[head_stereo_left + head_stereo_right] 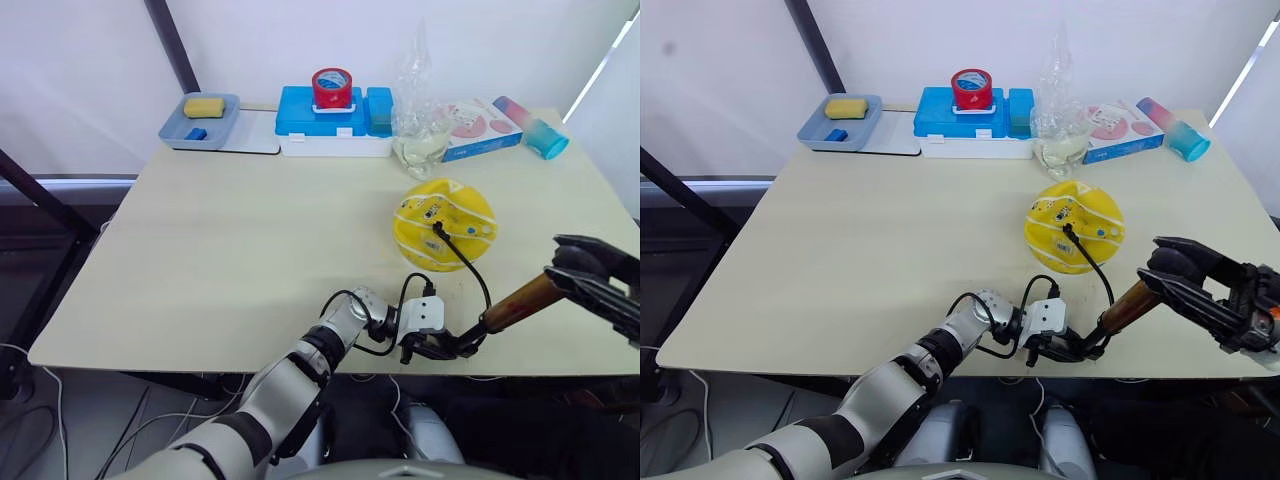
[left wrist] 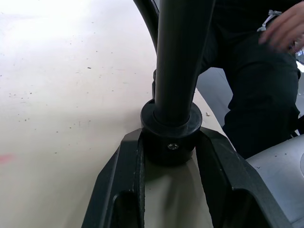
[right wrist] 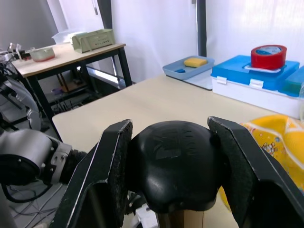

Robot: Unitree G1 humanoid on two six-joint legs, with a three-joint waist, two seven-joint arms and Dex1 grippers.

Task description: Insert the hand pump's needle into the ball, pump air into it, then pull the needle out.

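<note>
The hand pump (image 1: 520, 302) is held slanted above the near edge of the surface (image 1: 240, 250), between the two grippers. Its lower black end cap is clamped by the jaws of the left gripper (image 2: 170, 142), and its black handle is clamped by the jaws of the right gripper (image 3: 170, 161). The thin black hose (image 1: 462, 255) is seen running from the pump's lower end up to the dented yellow ball (image 1: 444, 223), which lies on the surface right of centre.
</note>
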